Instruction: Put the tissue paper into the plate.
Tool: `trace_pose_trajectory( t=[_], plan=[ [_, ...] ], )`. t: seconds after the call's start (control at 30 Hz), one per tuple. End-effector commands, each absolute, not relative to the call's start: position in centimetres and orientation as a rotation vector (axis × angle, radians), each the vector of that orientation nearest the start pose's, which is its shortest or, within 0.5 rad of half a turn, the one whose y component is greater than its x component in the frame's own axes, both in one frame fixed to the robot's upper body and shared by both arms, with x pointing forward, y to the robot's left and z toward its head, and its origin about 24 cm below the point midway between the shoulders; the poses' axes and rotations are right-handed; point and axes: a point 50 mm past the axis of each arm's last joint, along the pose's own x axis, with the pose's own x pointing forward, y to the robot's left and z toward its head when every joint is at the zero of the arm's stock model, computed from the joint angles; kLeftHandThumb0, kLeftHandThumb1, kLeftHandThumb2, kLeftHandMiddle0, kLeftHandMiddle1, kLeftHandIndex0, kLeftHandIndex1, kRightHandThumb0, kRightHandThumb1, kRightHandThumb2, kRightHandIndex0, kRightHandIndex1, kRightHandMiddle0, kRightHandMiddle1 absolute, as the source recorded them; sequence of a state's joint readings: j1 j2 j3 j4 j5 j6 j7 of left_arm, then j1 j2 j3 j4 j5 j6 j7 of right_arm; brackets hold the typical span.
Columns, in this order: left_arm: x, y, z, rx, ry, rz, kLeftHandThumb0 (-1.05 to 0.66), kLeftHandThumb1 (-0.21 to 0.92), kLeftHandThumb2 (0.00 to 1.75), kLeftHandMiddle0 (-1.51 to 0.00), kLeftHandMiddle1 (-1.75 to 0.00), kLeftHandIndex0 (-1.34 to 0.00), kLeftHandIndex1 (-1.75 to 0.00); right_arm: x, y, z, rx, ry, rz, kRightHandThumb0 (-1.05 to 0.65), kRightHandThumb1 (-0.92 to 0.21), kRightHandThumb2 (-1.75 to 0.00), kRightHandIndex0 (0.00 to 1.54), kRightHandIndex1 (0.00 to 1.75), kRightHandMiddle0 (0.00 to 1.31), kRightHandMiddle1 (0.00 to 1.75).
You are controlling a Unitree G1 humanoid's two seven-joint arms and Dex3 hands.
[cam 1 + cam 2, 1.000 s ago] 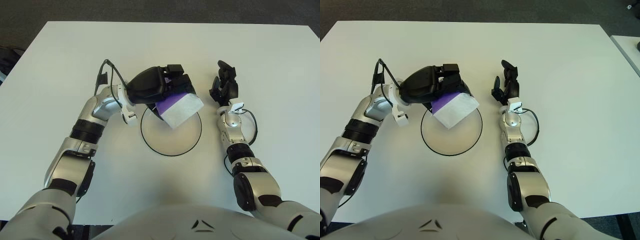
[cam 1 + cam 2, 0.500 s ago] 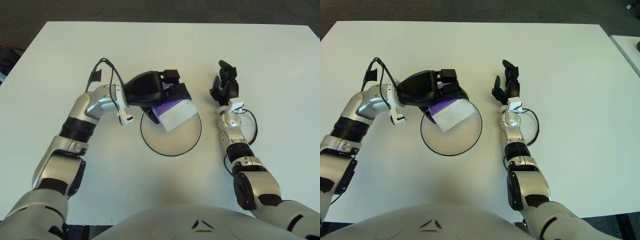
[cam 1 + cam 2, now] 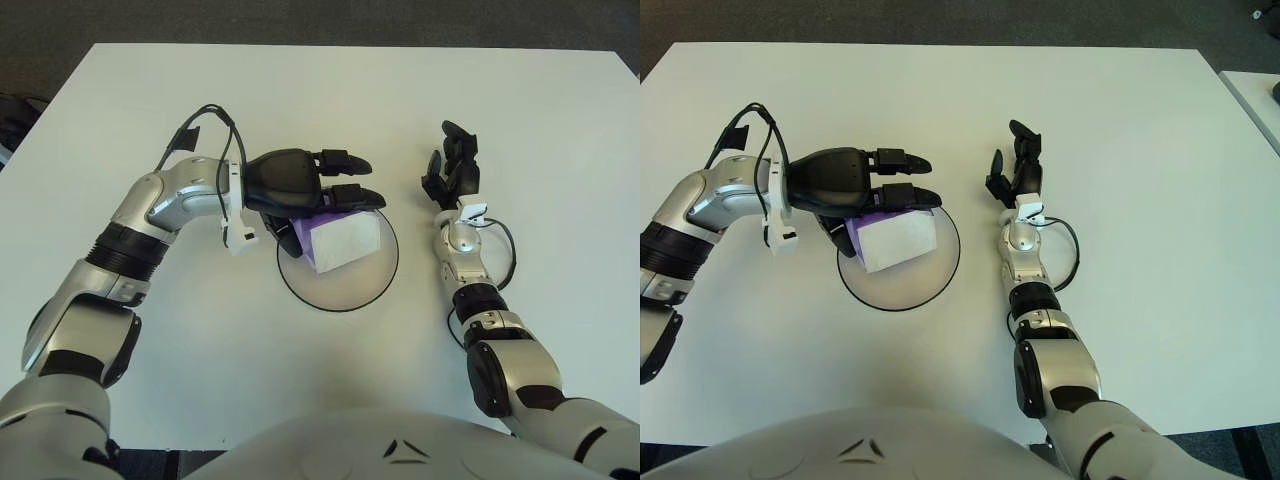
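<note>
The plate sits on the white tabletop with the tissue paper lying in its far-left part. Just beyond, the left hand has spread its fingers since a moment ago, letting go; release looks done, so next it should lift clear. The right hand shows right of the plate, fingers loosely extended, holding nothing
</note>
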State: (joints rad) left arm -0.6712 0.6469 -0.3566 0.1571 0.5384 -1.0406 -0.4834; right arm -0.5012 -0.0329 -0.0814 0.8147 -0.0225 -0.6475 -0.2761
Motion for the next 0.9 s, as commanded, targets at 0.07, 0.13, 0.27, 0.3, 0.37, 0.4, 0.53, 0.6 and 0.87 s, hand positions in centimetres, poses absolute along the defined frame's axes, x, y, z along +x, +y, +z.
trace_pose_trajectory(
  t=[0.07,0.13,0.27,0.3,0.37,0.4,0.53,0.6,0.87],
  plan=[
    [26.87,10.45,18.09,1.535,-1.103,-1.189,-1.05,0.92,0.47,0.00,0.00,0.00,-0.01,27.96,-16.03,-2.21,-0.071,-0.033,-0.222,-0.53,-0.92,-0.72,0.26,0.37,0.00,0.82],
    [26.85,10.44,18.13,1.535,-1.110,-1.186,-1.05,0.92,0.44,0.00,0.00,0.00,0.00,27.96,-16.01,-2.20,-0.067,-0.034,-0.218,-0.53,-0.92,-0.72,0.25,0.37,0.00,0.81],
    [26.86,10.47,18.20,1.537,-1.125,-1.174,-1.05,0.92,0.34,0.00,0.00,0.00,0.00,27.97,-15.94,-2.15,-0.056,-0.036,-0.204,-0.54,-0.92,-0.74,0.24,0.37,0.00,0.78],
    [26.86,10.47,18.21,1.539,-1.126,-1.173,-1.05,0.92,0.33,0.00,0.00,0.00,0.00,27.97,-15.93,-2.14,-0.056,-0.036,-0.202,-0.54,-0.92,-0.74,0.24,0.37,0.00,0.78],
    [26.87,10.46,18.22,1.541,-1.129,-1.171,-1.05,0.92,0.30,0.00,0.00,0.00,0.00,27.97,-15.94,-2.13,-0.056,-0.036,-0.199,-0.54,-0.92,-0.74,0.23,0.37,0.00,0.77],
    [26.86,10.45,18.22,1.543,-1.131,-1.170,-1.05,0.92,0.28,0.00,0.00,0.00,0.00,27.97,-15.94,-2.13,-0.056,-0.036,-0.197,-0.54,-0.92,-0.74,0.23,0.37,0.00,0.77],
    [26.87,10.43,18.23,1.547,-1.140,-1.162,-1.05,0.92,0.23,0.00,0.00,0.00,0.00,27.98,-15.95,-2.12,-0.058,-0.035,-0.193,-0.55,-0.92,-0.75,0.22,0.36,0.00,0.76],
    [26.87,10.43,18.24,1.547,-1.148,-1.156,-1.05,0.92,0.21,0.00,0.00,0.00,0.00,27.98,-15.96,-2.12,-0.059,-0.033,-0.191,-0.55,-0.92,-0.75,0.22,0.36,0.00,0.76],
    [26.97,10.48,18.25,1.526,-1.169,-1.133,-1.05,0.91,0.17,0.00,0.00,0.00,0.00,27.98,-15.96,-2.08,-0.062,-0.034,-0.193,-0.55,-0.92,-0.76,0.22,0.36,0.00,0.76]
  ],
)
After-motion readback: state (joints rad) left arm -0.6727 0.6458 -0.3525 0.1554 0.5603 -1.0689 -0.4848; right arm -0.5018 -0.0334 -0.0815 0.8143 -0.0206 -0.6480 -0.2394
